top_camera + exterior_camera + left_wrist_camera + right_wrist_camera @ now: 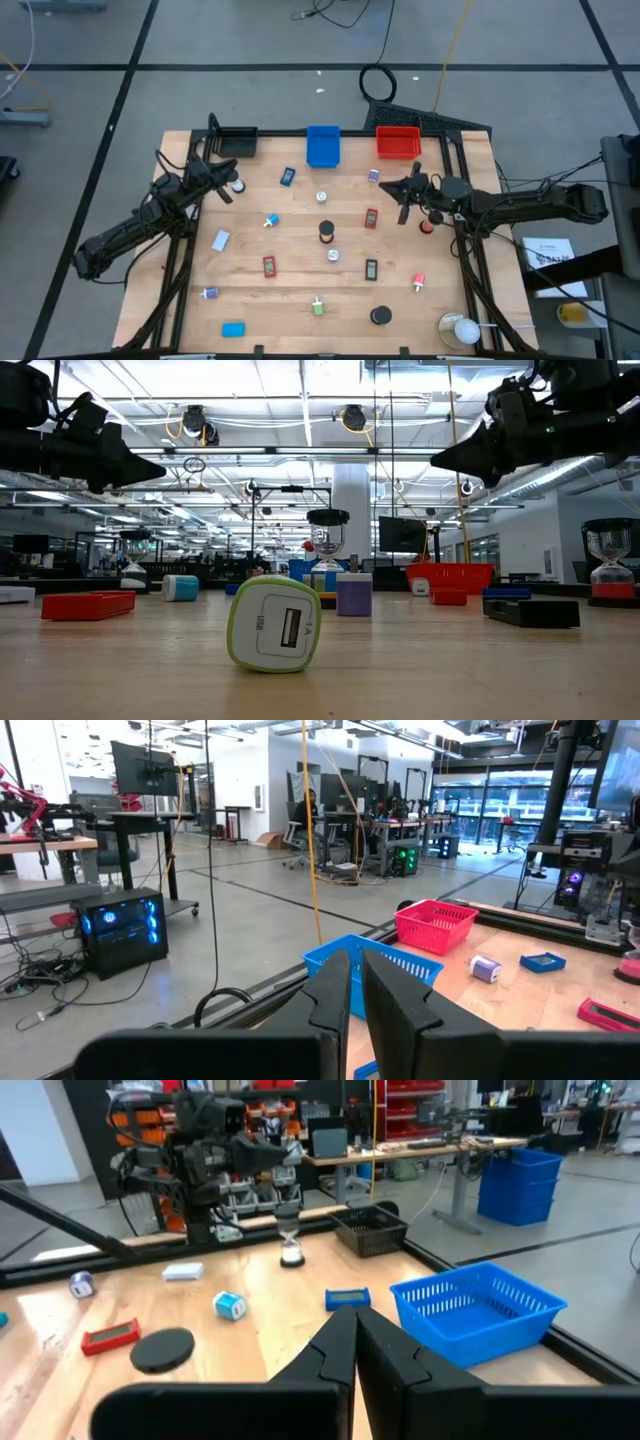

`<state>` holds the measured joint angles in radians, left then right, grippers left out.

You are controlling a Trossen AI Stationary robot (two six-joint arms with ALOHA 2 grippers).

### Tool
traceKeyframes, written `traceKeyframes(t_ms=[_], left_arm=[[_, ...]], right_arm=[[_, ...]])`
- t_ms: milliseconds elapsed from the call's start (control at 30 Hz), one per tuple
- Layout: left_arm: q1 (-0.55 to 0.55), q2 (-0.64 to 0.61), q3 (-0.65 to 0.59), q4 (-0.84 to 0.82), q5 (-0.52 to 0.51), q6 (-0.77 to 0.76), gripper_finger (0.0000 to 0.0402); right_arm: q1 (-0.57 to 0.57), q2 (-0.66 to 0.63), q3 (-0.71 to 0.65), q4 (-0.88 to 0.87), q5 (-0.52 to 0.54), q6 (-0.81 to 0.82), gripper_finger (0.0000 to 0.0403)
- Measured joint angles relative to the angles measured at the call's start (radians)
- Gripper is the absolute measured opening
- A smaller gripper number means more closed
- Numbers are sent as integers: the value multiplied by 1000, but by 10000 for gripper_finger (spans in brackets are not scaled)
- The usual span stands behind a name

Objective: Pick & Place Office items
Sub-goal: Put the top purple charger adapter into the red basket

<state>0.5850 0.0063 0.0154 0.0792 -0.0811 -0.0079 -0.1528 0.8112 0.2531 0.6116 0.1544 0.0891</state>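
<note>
Several small office items lie scattered on the wooden table (300, 290): a red block (371, 218), an upright hourglass with black ends (326, 232), a black disc (380, 316), a blue block (233, 329) and a green-and-white charger (317, 306), which stands close to the camera in the low view (275, 625). My left gripper (228, 192) (356, 988) hovers over the table's left part, shut and empty. My right gripper (405, 192) (356, 1335) hovers over the right part, also shut and empty. In the low view both grippers, left (150, 468) and right (445, 460), are well above the tabletop.
Along the far edge stand a black bin (236, 142), a blue bin (322, 146) and a red bin (397, 142). A roundish white object in a clear holder (460, 330) sits at the near right corner. A small hourglass (237, 186) stands near the left gripper.
</note>
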Motion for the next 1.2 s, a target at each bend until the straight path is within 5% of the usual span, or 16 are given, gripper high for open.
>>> traceKeyframes(t_ms=[533, 667, 800, 1067, 1200], left_arm=[[0, 0, 0, 0, 0, 0, 37], [0, 0, 0, 0, 0, 0, 37], [0, 0, 0, 0, 0, 0, 37], [0, 0, 0, 0, 0, 0, 37], [0, 0, 0, 0, 0, 0, 37]], right_arm=[[-4, 49, 9, 327, 18, 29, 1], [-1, 111, 164, 59, -10, 38, 1], [11, 231, 385, -339, 129, 46, 0], [24, 398, 578, -522, 58, 90, 0], [24, 433, 666, -709, 161, 238, 0]])
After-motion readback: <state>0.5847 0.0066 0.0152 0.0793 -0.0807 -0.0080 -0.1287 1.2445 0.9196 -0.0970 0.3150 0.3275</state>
